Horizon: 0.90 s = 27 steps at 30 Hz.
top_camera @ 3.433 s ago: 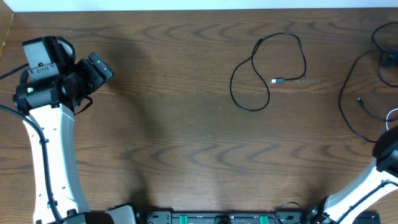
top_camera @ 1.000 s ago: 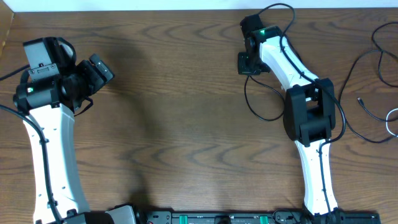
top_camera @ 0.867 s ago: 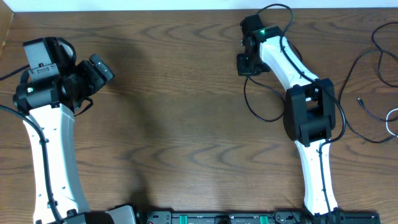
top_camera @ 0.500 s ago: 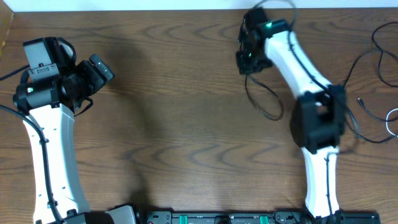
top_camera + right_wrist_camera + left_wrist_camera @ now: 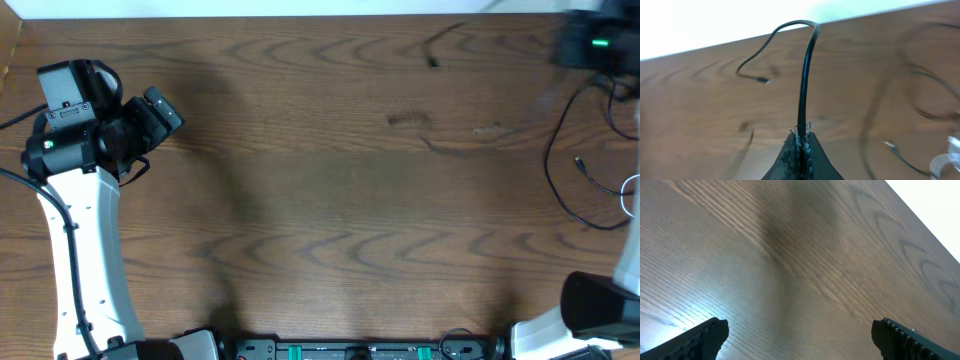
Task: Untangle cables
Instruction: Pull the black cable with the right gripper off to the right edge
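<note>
In the right wrist view my right gripper point(image 5: 801, 139) is shut on a thin black cable point(image 5: 805, 75). The cable rises from the fingertips, arches over and drops to a small plug point(image 5: 762, 80) near the wood. In the overhead view the right wrist point(image 5: 595, 45) is a dark blur at the far right back, and the held cable shows only as faint streaks point(image 5: 445, 148). A second black cable point(image 5: 553, 165) and a bit of a white cable point(image 5: 630, 195) lie at the right edge. My left gripper point(image 5: 800, 340) stands open over bare wood at the left point(image 5: 158, 110).
The wooden table's point(image 5: 320, 220) back edge meets a white surface point(image 5: 715, 20). The left arm's white link point(image 5: 85, 250) runs down the left side. The right arm's base point(image 5: 590, 310) sits at the front right corner.
The right arm swung fast from the back centre to the far right back with the black cable in its grip, dragging the loop off its place. The left arm has not moved.
</note>
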Each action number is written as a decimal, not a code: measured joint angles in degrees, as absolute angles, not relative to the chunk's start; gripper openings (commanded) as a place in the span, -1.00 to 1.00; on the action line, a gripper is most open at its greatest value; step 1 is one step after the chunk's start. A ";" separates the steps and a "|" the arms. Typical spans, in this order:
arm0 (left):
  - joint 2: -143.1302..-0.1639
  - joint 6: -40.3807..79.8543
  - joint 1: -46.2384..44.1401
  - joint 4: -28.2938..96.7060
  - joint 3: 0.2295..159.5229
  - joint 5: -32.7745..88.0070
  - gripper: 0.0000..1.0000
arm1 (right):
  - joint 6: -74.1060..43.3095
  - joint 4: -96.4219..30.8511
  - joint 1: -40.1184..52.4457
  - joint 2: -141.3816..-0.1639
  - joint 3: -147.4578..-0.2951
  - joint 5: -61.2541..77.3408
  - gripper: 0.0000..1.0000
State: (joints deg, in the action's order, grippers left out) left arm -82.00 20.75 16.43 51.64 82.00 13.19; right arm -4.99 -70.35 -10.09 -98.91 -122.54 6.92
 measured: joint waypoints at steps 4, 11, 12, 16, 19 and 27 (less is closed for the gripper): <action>-82.00 20.75 16.43 51.64 82.00 13.19 0.93 | -5.43 -70.19 -20.08 -98.19 -122.48 6.55 -0.98; -82.00 20.75 16.43 51.13 82.00 13.19 0.93 | -6.66 -66.85 -32.03 -97.97 -124.42 7.57 -0.98; -82.00 20.73 16.43 51.00 82.00 13.19 0.93 | -6.76 -66.41 -32.88 -97.97 -125.97 7.79 -0.98; -82.00 20.73 16.43 50.52 82.00 13.19 0.93 | -6.92 -61.30 -33.52 -97.58 -136.51 8.86 -0.99; -82.00 20.73 16.43 50.57 82.00 13.19 0.93 | -6.92 -57.36 -33.54 -97.10 -141.56 8.49 -0.98; -82.00 20.75 16.43 50.54 82.00 13.19 0.93 | -2.70 -60.34 -34.87 -97.80 -143.55 -1.08 -0.98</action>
